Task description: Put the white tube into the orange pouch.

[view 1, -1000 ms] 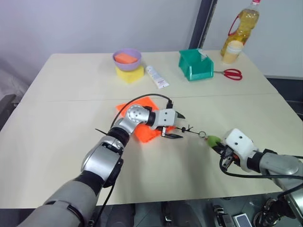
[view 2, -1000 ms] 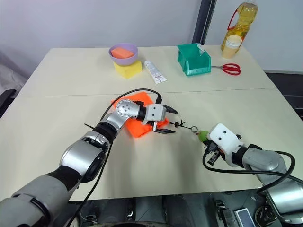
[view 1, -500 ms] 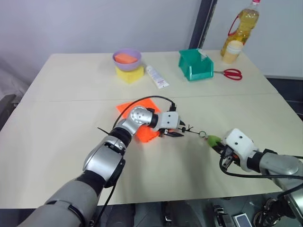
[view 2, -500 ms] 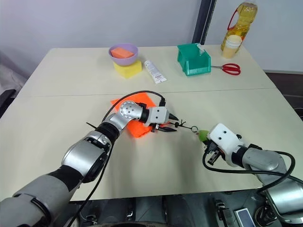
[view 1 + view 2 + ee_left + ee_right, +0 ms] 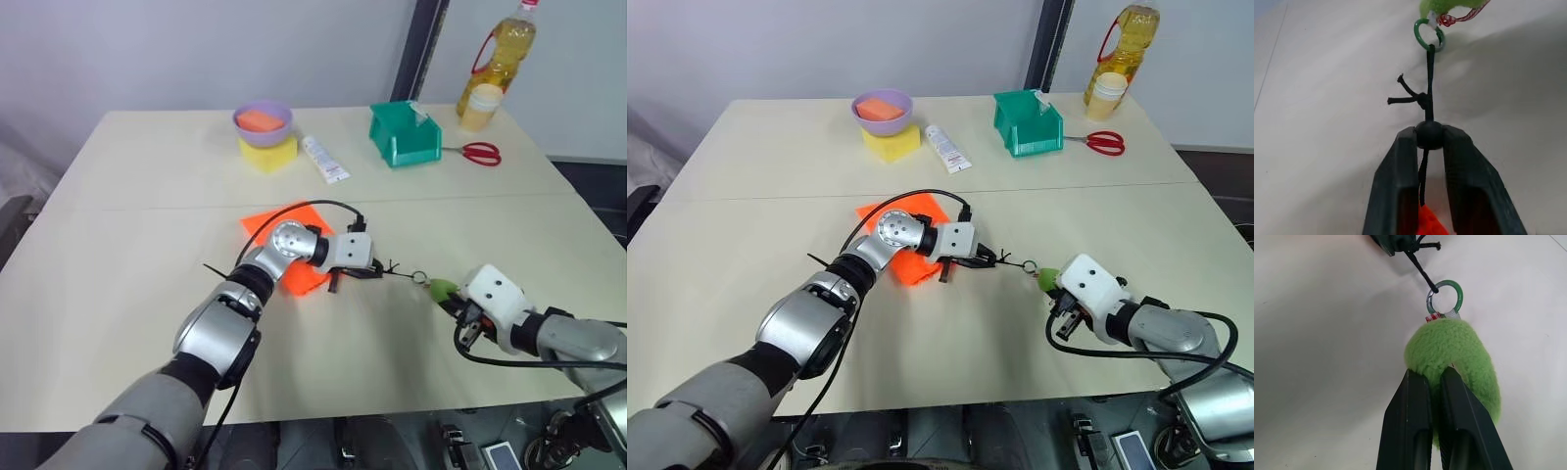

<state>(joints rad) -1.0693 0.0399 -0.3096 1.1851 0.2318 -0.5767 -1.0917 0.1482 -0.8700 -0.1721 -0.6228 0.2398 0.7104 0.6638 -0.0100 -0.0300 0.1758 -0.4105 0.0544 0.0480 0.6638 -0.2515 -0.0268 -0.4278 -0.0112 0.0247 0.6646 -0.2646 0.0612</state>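
Observation:
The orange pouch (image 5: 287, 244) lies flat at mid-table, partly under my left wrist. Its black cord (image 5: 1429, 73) runs taut from the pouch mouth to a green ring (image 5: 1444, 296) and a fuzzy green disc (image 5: 1458, 358). My left gripper (image 5: 371, 270) points right along the cord, shut on the dark round toggle (image 5: 1428, 135) just outside the pouch. My right gripper (image 5: 1434, 376) is shut on the green disc, near the table's front right (image 5: 443, 290). The white tube is in plain view.
At the back stand a purple bowl (image 5: 263, 121) with an orange block on a yellow sponge (image 5: 270, 154), a flat printed squeeze tube (image 5: 324, 159), a green bin (image 5: 404, 133), red scissors (image 5: 480, 153), an oil bottle (image 5: 501, 54) and a small jar (image 5: 481, 107).
My left gripper's fingers, spread wide a second ago, have closed onto the toggle. Both arms and the pouch have stayed in place.

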